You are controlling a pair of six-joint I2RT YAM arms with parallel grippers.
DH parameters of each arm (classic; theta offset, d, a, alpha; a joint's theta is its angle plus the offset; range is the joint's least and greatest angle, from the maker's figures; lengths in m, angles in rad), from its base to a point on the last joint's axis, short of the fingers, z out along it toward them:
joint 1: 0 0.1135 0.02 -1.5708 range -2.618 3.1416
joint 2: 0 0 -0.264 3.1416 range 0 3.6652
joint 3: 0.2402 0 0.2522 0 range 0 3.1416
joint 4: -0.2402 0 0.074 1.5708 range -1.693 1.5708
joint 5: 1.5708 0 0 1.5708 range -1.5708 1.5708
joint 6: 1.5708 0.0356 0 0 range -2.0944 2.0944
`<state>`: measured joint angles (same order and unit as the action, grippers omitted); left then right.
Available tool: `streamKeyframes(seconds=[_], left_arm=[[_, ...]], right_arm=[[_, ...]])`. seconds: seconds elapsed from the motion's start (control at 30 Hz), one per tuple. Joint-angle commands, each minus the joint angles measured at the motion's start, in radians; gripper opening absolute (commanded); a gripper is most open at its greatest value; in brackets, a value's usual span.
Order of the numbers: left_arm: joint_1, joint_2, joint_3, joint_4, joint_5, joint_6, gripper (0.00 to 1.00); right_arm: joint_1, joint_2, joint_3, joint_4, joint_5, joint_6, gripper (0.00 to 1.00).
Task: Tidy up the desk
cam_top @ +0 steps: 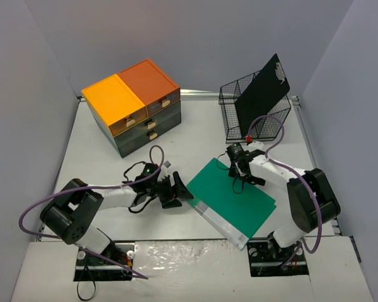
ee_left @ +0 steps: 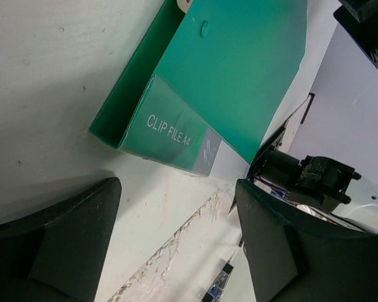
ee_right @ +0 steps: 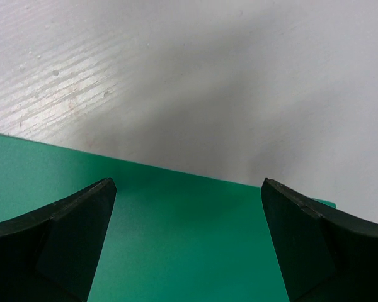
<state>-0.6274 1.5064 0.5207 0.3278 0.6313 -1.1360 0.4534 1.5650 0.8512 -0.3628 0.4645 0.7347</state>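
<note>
Heads up on what's hard to see: the right wrist view only catches the inner faces of the two fingers, cut off at the bottom, and the green clip file runs out of that frame on two sides. In the left wrist view the file's far end is chopped by the top border, and a bit of the other arm pokes in at the upper right corner. From the top camera, the black clipboard standing in the wire basket hides a good chunk of the basket, and the lower fronts of the drawer chest are too small to read.

The desk sits right under both hands. The left gripper is low over bare white tabletop, fingers spread with nothing between them; the file's labelled corner is just ahead of the tips, not touching. The right gripper hangs over the file's far edge, fingers spread wide and holding nothing, with green below them and plain desk beyond the tips.
</note>
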Motion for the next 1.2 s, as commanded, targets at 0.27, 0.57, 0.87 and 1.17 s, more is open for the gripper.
streamKeyframes(seconds=[0.27,0.57,0.87,1.17], left_arm=[[-0.027,-0.042,-0.018,-0.010,-0.041,-0.018,0.71],[-0.052,-0.067,-0.019,-0.033,-0.056,-0.031,0.71],[-0.100,-0.022,0.004,-0.007,-0.071,-0.051,0.71],[-0.124,0.119,0.085,0.059,-0.074,-0.065,0.71]], right_arm=[[0.000,0.039,-0.027,0.033,0.148,0.083,0.99],[-0.017,0.082,-0.008,0.036,0.105,0.076,0.99],[-0.025,0.114,-0.017,0.047,0.036,0.061,0.99],[-0.025,0.110,-0.042,0.080,-0.116,0.009,0.98]])
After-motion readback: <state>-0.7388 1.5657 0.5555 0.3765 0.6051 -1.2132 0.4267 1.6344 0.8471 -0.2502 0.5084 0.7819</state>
